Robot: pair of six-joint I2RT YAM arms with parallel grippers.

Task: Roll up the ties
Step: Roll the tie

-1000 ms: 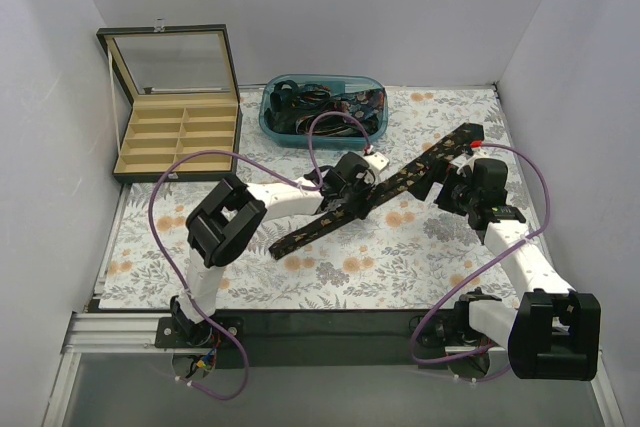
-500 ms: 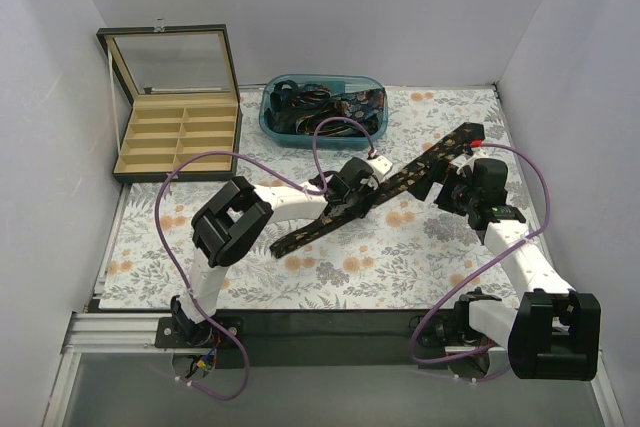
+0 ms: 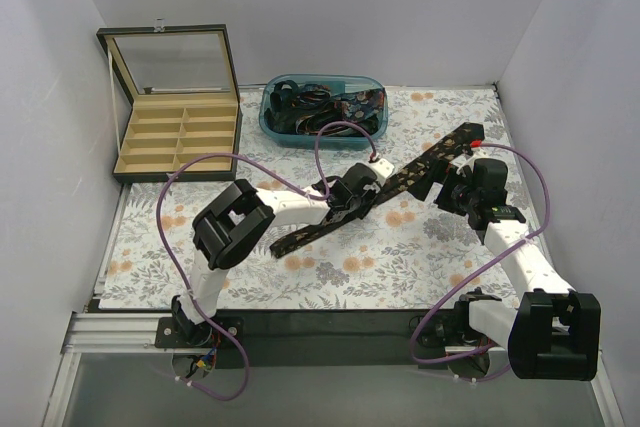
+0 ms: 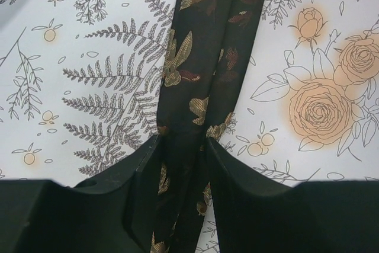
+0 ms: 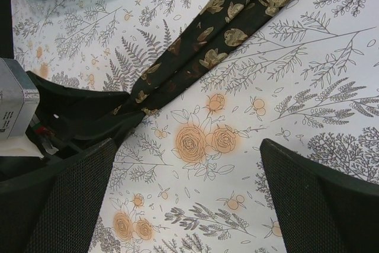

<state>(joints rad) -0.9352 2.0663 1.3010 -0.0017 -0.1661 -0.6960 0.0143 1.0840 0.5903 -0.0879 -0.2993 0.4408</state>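
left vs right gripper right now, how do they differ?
The left gripper is closed on the tie, bunching the fabric; the right gripper is wide open and holds nothing. The left sits mid-tie; the right has only bare floral mat between its fingers, with the tie lying beyond them. Both face down near the same tie.

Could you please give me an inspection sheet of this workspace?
Surface: floral-print tablecloth, flat.
Job's things: long dark gold-leaf-patterned fabric necktie, lying diagonally, unrolled.
Clutter: blue plastic tub of dark tangled items; open wooden compartment box with glass lid.
End effectors: left end effector pinches the necktie mid-length; right end effector open, over the tablecloth.
Cables: thin purple cables looping off both arms.
Surroundings: white walls on three sides.
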